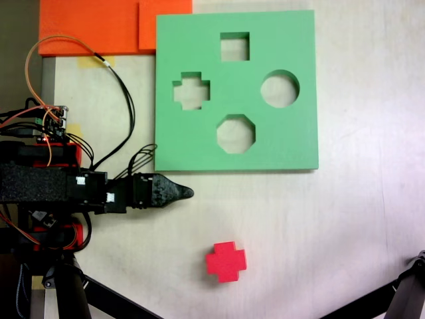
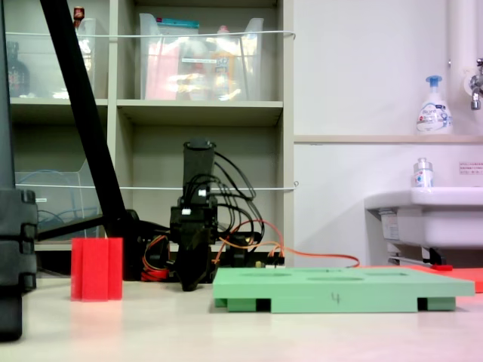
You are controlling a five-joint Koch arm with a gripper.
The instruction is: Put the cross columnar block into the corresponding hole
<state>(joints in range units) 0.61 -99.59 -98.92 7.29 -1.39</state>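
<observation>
A: One red cross columnar block [image 1: 226, 261] stands alone on the pale bench [image 1: 345, 226], upright on its end. From above, its plus-shaped top faces the camera.

B: And the green foam board [image 1: 292, 133]?

A: Flat on the bench, well apart from the block. It has four cutouts: a square [image 1: 235, 46], a circle [image 1: 279, 88], an octagon [image 1: 235, 133] and the corresponding hole [image 1: 191, 91], the plus-shaped one, toward the board's left side from above. All four show bare bench through them.

B: Where is the hand?

A: From above, the hand [image 1: 187, 193] points right, its dark tip just below the board's lower left corner and up-left of the block, touching neither. In the low side view the hand [image 2: 190, 285] hangs tip-down close to the bench, between the block [image 2: 96, 269] on the left and the board [image 2: 339, 289] on the right.

B: Open or closed?

A: I cannot tell. Both views show one dark tapered tip with no gap visible, so the jaws may lie one behind the other. It grips nothing.

B: Anything else around?

A: Orange foam sheets [image 1: 93, 25] beside the board's top left corner from above, and shelving [image 2: 204, 113] and a sink [image 2: 426, 215] behind in the side view.
</observation>
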